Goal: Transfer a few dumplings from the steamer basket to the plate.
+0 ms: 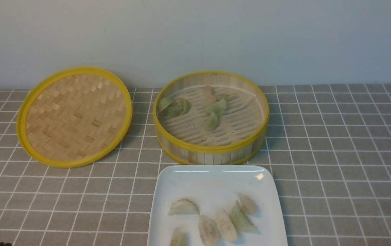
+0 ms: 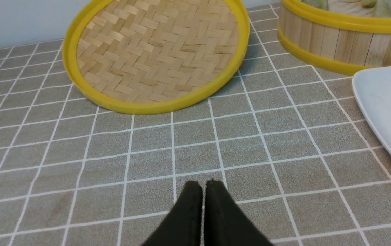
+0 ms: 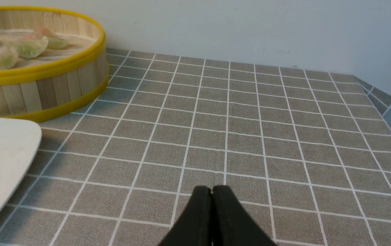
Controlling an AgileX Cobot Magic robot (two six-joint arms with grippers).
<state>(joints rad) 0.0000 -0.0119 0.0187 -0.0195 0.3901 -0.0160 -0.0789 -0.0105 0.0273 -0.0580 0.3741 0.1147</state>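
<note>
Bamboo steamer basket (image 1: 211, 150) sits toward the counter's far edge, with dumplings (image 1: 212, 109) inside; the plate (image 1: 212, 177) at the near edge holds several. Left gripper (image 2: 204, 184) and right gripper (image 3: 211, 188) have jaws together, holding nothing. Open one before descending, then pinch a dumpling gently.

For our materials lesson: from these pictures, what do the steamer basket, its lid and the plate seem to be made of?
Steamer basket: likely bamboo, matt pale slats set upright, with glossy yellow rims that could be painted or plastic.
Lid: woven bamboo strips in a herringbone pattern, same yellow rim.
Plate: smooth glossy white with bright highlights, probably glazed ceramic, though melamine cannot be ruled out.
</note>
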